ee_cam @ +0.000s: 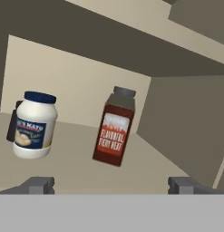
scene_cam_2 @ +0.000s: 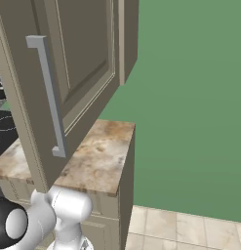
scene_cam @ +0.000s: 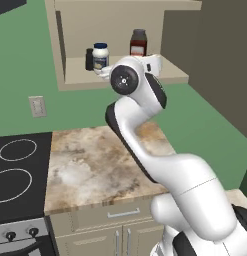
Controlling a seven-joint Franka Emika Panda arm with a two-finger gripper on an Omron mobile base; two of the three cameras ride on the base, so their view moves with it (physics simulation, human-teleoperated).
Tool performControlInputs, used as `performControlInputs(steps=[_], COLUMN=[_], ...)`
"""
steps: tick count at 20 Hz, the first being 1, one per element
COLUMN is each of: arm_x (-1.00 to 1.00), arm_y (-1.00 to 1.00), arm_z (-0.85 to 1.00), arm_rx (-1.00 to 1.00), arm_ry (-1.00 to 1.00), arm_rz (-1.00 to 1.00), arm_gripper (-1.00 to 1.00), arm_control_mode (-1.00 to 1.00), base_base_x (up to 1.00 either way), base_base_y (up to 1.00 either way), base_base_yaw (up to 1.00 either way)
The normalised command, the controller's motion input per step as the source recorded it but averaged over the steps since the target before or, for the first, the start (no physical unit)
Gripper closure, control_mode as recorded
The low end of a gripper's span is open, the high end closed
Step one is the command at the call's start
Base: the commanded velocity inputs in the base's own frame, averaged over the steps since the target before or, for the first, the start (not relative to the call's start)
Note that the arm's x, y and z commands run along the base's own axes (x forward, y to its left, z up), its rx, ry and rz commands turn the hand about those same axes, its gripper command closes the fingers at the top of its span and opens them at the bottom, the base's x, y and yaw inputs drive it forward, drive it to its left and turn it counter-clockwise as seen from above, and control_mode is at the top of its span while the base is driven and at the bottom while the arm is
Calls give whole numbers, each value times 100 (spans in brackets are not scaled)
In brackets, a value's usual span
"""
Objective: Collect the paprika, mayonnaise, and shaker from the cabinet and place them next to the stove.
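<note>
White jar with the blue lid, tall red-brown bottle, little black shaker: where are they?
White mayonnaise jar with dark blue lid [ee_cam: 34, 127], hand view, on its label.
Tall red-brown paprika bottle [ee_cam: 114, 133], hand view, on its label.
Small black shaker [scene_cam: 89, 59], left base view, on its body.

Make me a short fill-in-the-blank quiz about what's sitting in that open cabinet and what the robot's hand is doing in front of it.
1. The mayonnaise jar has a dark ____ lid.
2. The tallest item on the cabinet shelf is the ____.
3. The black shaker stands partly hidden ____ the mayonnaise in the hand view.
4. The hand faces the shelf with its jaws ____, holding nothing.

Missing words: blue; paprika; behind; open
</note>
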Motion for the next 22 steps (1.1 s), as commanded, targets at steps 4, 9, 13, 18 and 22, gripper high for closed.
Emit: performControlInputs(steps=[4, 9, 13, 18, 22], arm_x=[0, 0, 0, 0, 2], arm_y=[-15, -17, -19, -20, -12], arm_z=[0, 0, 0, 0, 0], arm_rx=[0, 0, 0, 0, 0], arm_ry=[0, 0, -1, -2, -2], arm_rz=[0, 0, 0, 0, 0], arm_gripper=[-100, -100, -100, -100, -100], arm_control_mode=[-100, -100, -100, -100, -100], base_base_x=[0, 0, 0, 0, 0], base_base_y=[0, 0, 0, 0, 0], base_base_yaw=[0, 0, 0, 0, 0])
